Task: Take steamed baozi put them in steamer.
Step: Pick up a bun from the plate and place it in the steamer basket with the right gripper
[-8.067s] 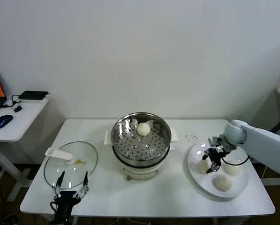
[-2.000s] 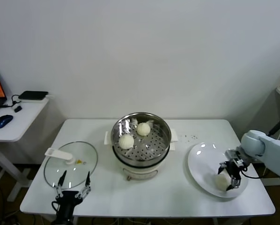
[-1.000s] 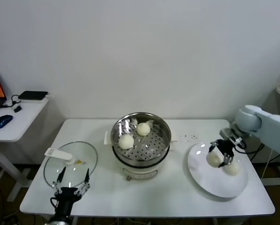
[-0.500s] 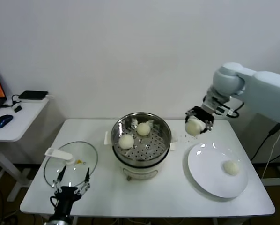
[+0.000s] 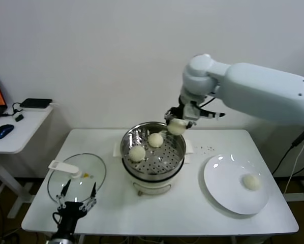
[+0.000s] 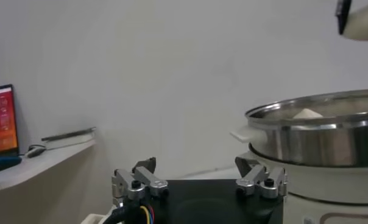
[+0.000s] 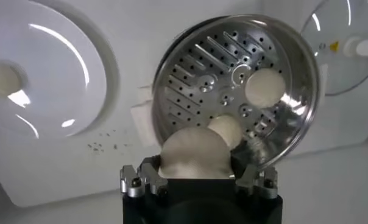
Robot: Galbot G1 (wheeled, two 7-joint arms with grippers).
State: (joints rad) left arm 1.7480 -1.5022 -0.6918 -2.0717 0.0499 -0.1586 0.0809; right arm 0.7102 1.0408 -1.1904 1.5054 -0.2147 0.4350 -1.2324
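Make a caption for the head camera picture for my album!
Right pincer carries a bun over the steamer, joining two buns inside; one bun waits on the plate.

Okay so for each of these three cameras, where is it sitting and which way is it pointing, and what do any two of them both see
Head view: high on the robot, looking forward and down at the table; shows the right arm carrying a baozi over the steamer, left end effector parked low.
Left wrist view: low beside the steamer, looking level; shows the open left end effector.
Right wrist view: above, looking down; shows the right end effector shut on the baozi.
Shared: all see the steamer; the head and right wrist views also share the plate.
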